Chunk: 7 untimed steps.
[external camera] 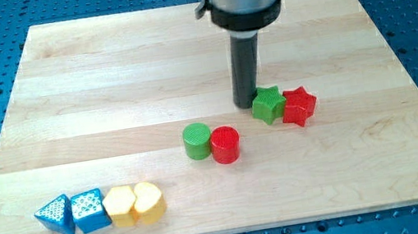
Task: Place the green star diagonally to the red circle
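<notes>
My tip rests on the wooden board just to the left of the green star, touching or nearly touching its far-left edge. There is no claw here to be spread or pressed together (the arm ends in a plain dark rod), so nothing is being pinched; the rod can only shove.

The green star sits right of centre, touching the red star on its right. The red circle lies nearer and to the left of the green star, pressed against the green circle on its own left. As I judge it, the star already stands roughly on a diagonal from the red circle, up and to the right, though a gap separates them. The tip's place on the star's far-left side suggests a nudge toward the near side or the right, probably to trim the angle or the spacing; a push to the right would also carry the red star along.

At the near-left corner four blocks stand in a row, untouched: a blue triangle, a blue block of unclear shape, and two yellow blocks.

No containers are on the board.
</notes>
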### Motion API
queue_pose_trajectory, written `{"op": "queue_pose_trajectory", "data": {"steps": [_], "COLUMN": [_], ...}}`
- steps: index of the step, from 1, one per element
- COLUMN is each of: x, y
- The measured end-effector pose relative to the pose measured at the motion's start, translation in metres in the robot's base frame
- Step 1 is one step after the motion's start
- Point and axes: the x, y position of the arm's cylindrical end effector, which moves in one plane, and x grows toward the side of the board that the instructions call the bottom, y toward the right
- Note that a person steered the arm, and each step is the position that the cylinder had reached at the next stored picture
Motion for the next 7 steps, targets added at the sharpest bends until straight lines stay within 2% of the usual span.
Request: {"op": "queue_pose_trajectory", "data": {"steps": [2, 4, 7], "x": [-0.024, 0.011, 0.011], "y": [0.052, 0.049, 0.020]}}
